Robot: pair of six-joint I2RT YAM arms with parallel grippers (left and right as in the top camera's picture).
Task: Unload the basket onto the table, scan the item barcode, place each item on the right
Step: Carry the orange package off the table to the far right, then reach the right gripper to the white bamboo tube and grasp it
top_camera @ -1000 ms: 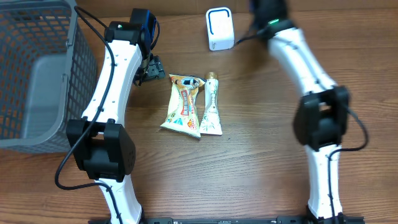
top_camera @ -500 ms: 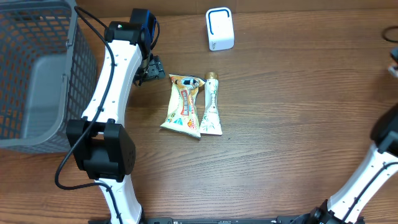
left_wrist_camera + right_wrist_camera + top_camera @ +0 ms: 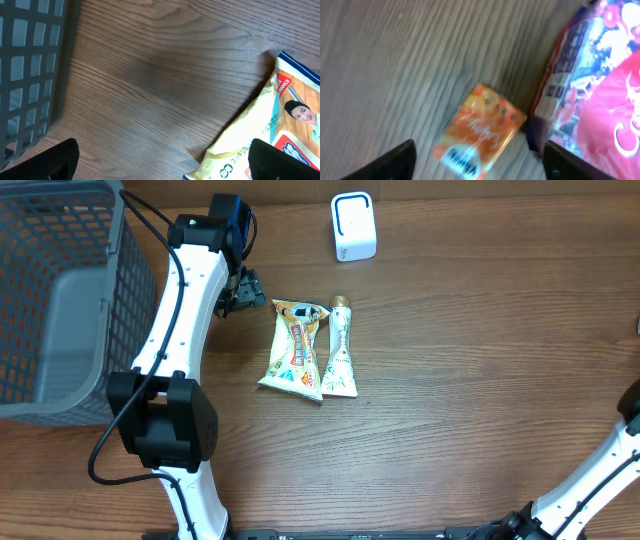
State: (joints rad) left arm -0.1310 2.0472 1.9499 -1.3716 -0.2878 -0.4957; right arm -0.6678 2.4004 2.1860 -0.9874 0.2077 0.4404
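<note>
Currently two candidate items lie flat mid-table: a yellow pouch (image 3: 295, 348) and a tube (image 3: 341, 352), side by side, edges touching or nearly so. Both point lengthwise toward the scanner (image 3: 353, 226), which stands at the far side of the table (image 3: 450, 380), well apart from them. We see no barcode on either upward face. Our guess is that it's underneath, so the item will need lifting and turning toward the scanner.

The left gripper (image 3: 248, 290) sits just beside the pouch's top-left corner, jaws spread wide with nothing between them. In its wrist view one fingertip overlaps the pouch edge, but we can't tell whether they touch. We read it as a pre-grasp stance.

The right gripper (image 3: 480, 160) is outside the overhead frame. Its wrist view is blurred: jaws apart, nothing held, above an orange packet (image 3: 480, 130) lying against a red bag (image 3: 600, 90). We can't place those two relative to the scanner.

The basket (image 3: 130, 290) stands on the left arm's side. It has mesh walls, and no item shows in the visible part. It's probably the drop for scanned goods. No item is at the scanner yet.
</note>
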